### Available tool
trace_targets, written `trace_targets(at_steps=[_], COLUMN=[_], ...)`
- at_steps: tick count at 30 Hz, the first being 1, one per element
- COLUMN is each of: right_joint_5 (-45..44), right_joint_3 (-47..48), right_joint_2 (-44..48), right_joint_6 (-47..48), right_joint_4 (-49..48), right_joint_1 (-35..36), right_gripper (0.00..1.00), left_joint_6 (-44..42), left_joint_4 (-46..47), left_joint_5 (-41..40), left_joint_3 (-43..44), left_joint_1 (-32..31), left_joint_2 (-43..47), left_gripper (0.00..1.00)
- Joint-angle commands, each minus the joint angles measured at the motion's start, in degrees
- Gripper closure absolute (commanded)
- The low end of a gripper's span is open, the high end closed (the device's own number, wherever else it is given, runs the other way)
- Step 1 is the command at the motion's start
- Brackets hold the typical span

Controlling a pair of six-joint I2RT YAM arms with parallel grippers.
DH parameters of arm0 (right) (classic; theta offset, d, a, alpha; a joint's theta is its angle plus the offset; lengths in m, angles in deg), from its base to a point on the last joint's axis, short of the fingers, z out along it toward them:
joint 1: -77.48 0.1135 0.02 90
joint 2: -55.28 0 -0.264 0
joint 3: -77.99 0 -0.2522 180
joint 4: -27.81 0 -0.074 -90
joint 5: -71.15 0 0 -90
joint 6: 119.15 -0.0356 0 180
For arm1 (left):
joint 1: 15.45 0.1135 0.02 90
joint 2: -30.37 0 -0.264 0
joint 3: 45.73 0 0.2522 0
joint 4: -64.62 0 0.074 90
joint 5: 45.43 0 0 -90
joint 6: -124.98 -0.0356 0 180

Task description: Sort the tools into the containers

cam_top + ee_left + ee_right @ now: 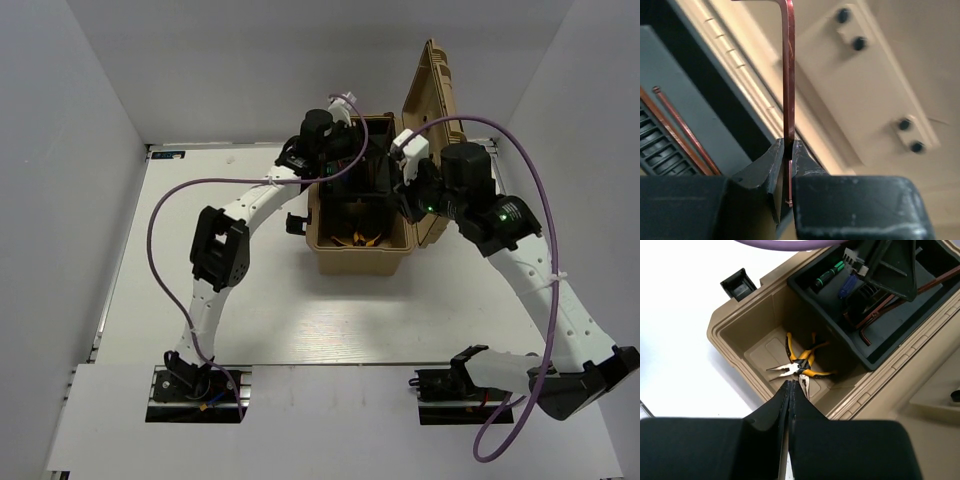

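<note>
Gripping a dark reddish L-shaped hex key (788, 75) by its long shank, the left hand (789, 150) is almost closed, with one finger pressed against each side of the shank. The shank rises straight up from the fingers and the short leg bends off to the left at the top. A short stub of the shank shows below the pinch point. Behind the key lies the underside of the tan lid (865, 100) with its black screw heads (850, 30).

The toolbox (362, 262) stands open on the white tabletop (300, 320), with its lid raised at the right side. A black latch (739, 284) projects from the left wall. A dark tray (912, 322) sits in the rear part of the box. The top view shows the left hand over this tray.

Contents of the tray:
- further hex keys (880, 315), lying flat beside one another
- a black-green stick tool (829, 276)
- a small blue screwdriver (847, 286), just beside the stick tool

Two yellow-and-black-handled pliers (800, 365) lie crossed on the floor of the box, in the open compartment in front of the tray.

The right hand (790, 385) is fully closed, fingertip against fingertip, and holds nothing. It hangs over the right side of the box. In the right wrist view its fingertips line up with the pliers, but its height above them cannot be told.
</note>
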Motion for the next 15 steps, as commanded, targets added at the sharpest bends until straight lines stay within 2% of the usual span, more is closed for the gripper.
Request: trace_targets(at_steps=[1, 8, 9, 10, 11, 12, 13, 15], right_joint_5=[-0.98, -0.54, -0.46, -0.37, -0.19, -0.1, -0.02, 0.51], right_joint_3=[-1.28, -1.81, -1.81, -1.99, -2.07, -2.16, -2.34, -2.34], right_joint_2=[1.82, 2.18, 2.26, 2.26, 2.35, 2.44, 2.61, 2.88], right_joint_6=[-0.31, -0.75, -0.66, -0.75, -0.84, -0.93, -0.93, -0.93], right_joint_4=[-0.13, -0.22, -0.31, -0.48, -0.48, -0.57, -0.4, -0.31], right_joint_1=[-0.21, -0.3, -0.3, -0.38, -0.56, -0.38, -0.64, -0.65], right_gripper=[1.0, 1.0, 1.0, 1.0, 0.95, 0.91, 0.88, 0.82], left_joint_6=[0.59, -0.55, -0.55, -0.55, -0.55, -0.55, -0.55, -0.55], left_joint_4=[-4.16, -11.54, -11.56, -12.34, -12.87, -12.88, -12.88, -12.88], left_joint_5=[-6.97, -11.81, -11.81, -11.81, -11.81, -11.81, -11.81, -11.81], left_joint_3=[3.31, 6.29, 6.3, 7.08, 7.61, 7.62, 8.14, 8.14], left_joint_1=[-1.01, -2.07, -2.07, -2.07, -2.07, -2.07, -2.59, -2.6], left_joint_2=[1.33, -0.96, -1.74, -2.36, -2.36, -2.36, -2.36, -2.36], left_gripper=[1.0, 1.0, 0.97, 0.91, 0.84, 0.69, 0.6, 0.51])
